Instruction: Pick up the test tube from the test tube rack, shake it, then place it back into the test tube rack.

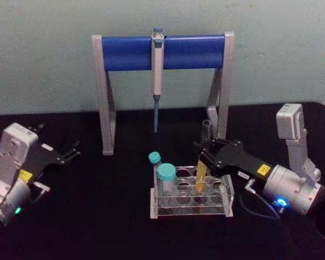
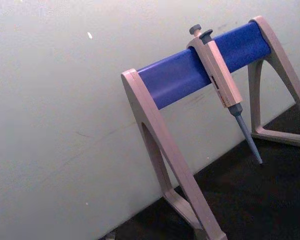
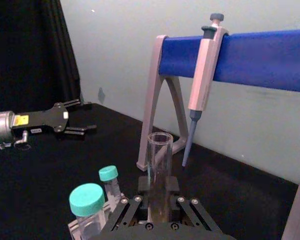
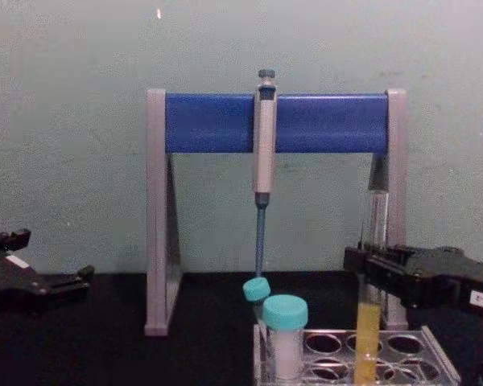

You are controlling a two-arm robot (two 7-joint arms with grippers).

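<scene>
The test tube [image 1: 205, 135] is a tall clear glass tube with yellow-orange liquid in its lower part. It stands upright with its bottom down in a hole at the right of the clear test tube rack [image 1: 189, 210]. My right gripper [image 1: 203, 158] comes in from the right and is shut on the test tube [image 4: 373, 225] at mid-height, above the liquid. In the right wrist view the tube [image 3: 159, 155] rises between the pads [image 3: 142, 185] of the right gripper [image 3: 158, 192]. My left gripper [image 1: 70, 151] rests open at the far left, well away from the rack.
Two teal-capped white tubes [image 1: 166, 176] stand at the rack's left end. Behind the rack stands a grey-and-blue pipette stand [image 1: 162, 53] with a pipette [image 1: 157, 76] hanging tip down. The table top is black, and a pale wall is close behind.
</scene>
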